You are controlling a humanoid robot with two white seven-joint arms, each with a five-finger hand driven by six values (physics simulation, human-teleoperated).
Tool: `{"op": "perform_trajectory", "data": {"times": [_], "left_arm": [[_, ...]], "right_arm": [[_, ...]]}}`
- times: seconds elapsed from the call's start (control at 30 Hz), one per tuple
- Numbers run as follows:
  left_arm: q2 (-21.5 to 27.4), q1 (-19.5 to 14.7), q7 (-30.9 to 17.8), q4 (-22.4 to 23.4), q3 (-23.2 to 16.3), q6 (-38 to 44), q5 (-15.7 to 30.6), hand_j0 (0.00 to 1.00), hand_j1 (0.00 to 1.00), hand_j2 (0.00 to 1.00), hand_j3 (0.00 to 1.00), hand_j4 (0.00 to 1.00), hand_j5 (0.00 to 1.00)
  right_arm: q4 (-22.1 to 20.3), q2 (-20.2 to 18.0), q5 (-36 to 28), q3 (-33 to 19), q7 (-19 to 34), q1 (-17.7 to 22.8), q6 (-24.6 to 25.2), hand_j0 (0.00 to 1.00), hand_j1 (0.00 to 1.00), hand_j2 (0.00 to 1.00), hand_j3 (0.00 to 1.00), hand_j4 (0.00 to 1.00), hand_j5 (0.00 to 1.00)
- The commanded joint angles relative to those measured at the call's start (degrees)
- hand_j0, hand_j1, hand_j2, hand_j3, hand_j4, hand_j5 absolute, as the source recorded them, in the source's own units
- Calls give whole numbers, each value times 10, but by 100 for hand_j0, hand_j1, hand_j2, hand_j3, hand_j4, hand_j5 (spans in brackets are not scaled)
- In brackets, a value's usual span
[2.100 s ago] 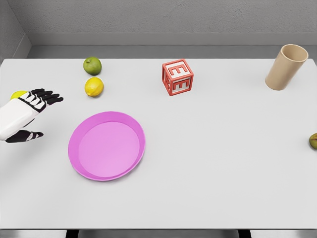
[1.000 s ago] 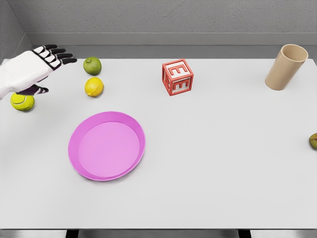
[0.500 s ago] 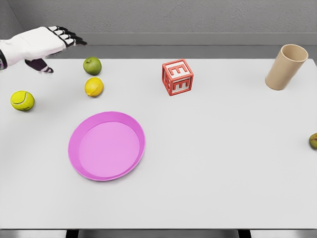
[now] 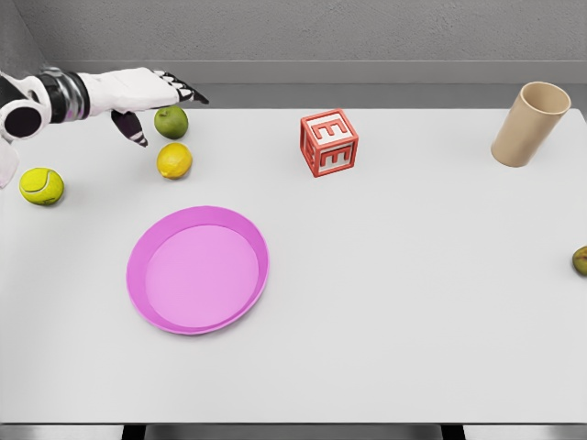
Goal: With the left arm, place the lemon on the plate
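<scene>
Lemon just below open left hand

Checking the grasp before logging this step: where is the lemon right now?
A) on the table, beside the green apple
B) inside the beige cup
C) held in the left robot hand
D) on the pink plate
A: the lemon lies on the table just in front of the green apple, with the left robot hand open above them.

A white table fills the view; a grey wall runs behind it.
</scene>
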Motion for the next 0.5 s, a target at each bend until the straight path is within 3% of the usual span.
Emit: {"op": "perform_trajectory", "data": {"times": [0.0, 0.47], "left_arm": [[-16, 0, 0, 15, -9, 2, 0, 100, 100, 100, 100, 100, 100], [-25, 2, 0, 14, -45, 2, 3, 100, 100, 100, 100, 100, 100]], "right_arm": [[0, 0, 0, 0, 0, 0, 0, 100, 100, 100, 100, 100, 100], [0, 0, 0, 0, 0, 0, 0, 100, 100, 100, 100, 100, 100]]}}
